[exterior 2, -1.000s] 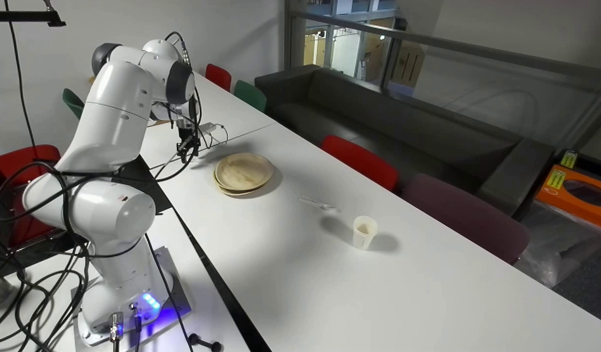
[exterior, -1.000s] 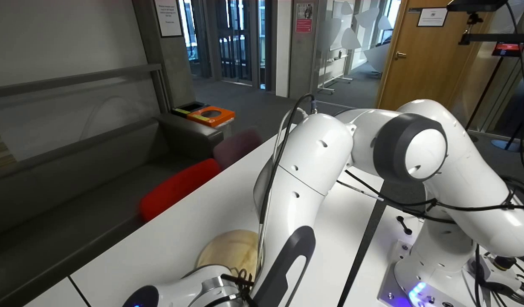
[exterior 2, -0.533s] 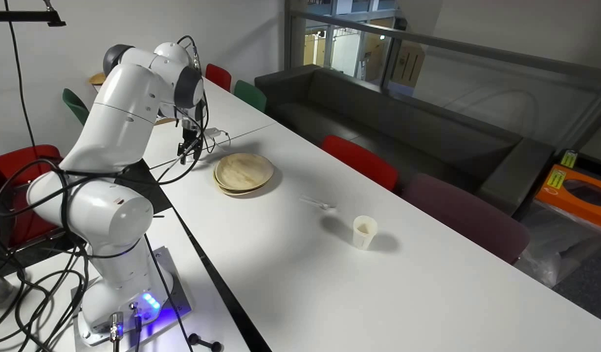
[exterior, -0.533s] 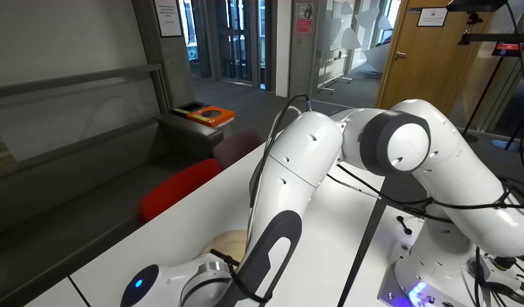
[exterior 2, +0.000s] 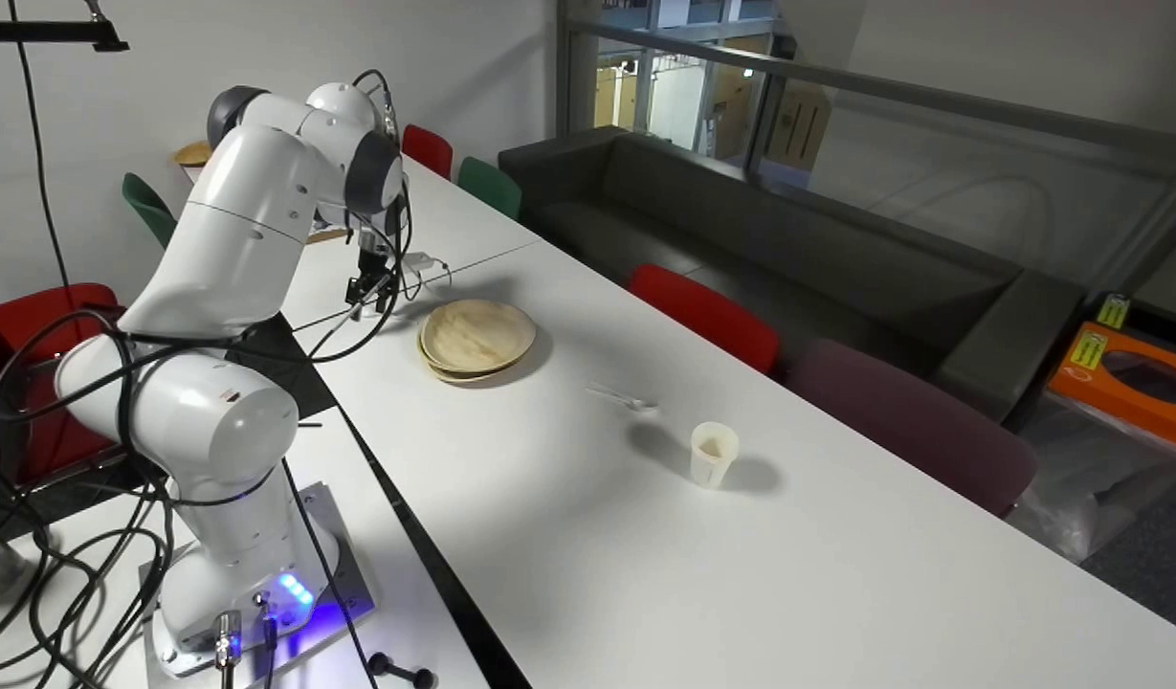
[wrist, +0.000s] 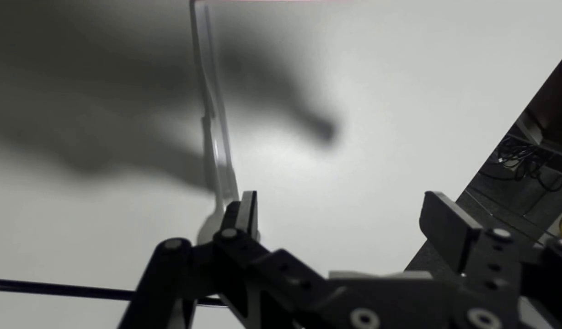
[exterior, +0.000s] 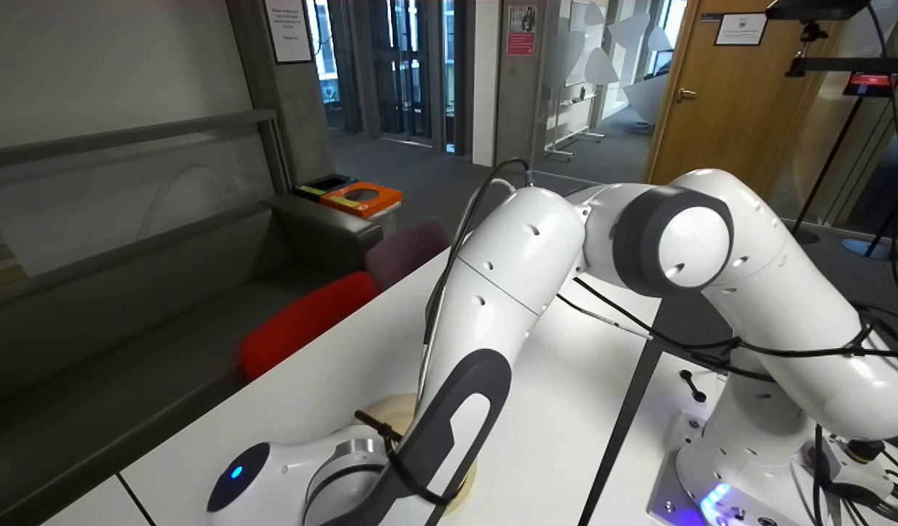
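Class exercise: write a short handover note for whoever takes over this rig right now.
Tool: open, holding nothing, above the white table.
Things: near clear utensil lies on the table, one end partly hidden by the tool; contact unclear. Farther off: stacked plates, second clear utensil, white cup.
Done: the tool is right by the near clear utensil.
Left: nothing is gripped yet.

Along the wall (exterior: 112, 66) runs a grey sofa (exterior: 164, 299), with a red chair (exterior: 306, 321) and a maroon chair (exterior: 407, 252) lining the sofa side of the table (exterior 2: 788, 593) in both exterior views! Dark floor (exterior: 427, 172) sweeps off to the wooden door (exterior: 726, 109), the windows (exterior: 327, 66) glow bright, and there's a green chair (exterior 2: 490, 187) by the sofa's far arm!
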Controlling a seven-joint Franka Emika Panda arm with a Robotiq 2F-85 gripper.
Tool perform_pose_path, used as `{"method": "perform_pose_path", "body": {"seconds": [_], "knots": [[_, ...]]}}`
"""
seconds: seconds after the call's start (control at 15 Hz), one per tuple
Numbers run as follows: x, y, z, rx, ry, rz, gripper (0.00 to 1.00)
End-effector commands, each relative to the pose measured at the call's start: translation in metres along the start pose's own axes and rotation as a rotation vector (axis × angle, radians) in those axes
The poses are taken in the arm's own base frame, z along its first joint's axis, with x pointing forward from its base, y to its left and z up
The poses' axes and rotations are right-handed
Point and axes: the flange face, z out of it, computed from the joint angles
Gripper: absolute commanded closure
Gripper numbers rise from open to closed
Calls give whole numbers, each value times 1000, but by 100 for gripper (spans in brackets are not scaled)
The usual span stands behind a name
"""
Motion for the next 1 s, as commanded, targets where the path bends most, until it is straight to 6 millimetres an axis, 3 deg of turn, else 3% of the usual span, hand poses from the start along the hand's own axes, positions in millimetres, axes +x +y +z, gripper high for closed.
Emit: {"method": "perform_pose_path", "body": {"seconds": [0.0,0.07,0.2,0.53,0.6,0.73,0.93], "knots": [[1,0,-6,43,34,-13,10],[2,0,-5,45,36,-15,31],[3,0,-4,48,38,-15,36],[4,2,-1,57,49,-15,74],[3,3,-1,53,47,-11,36],[3,3,-3,47,46,-10,35],[3,6,-9,35,50,-9,15]]}}
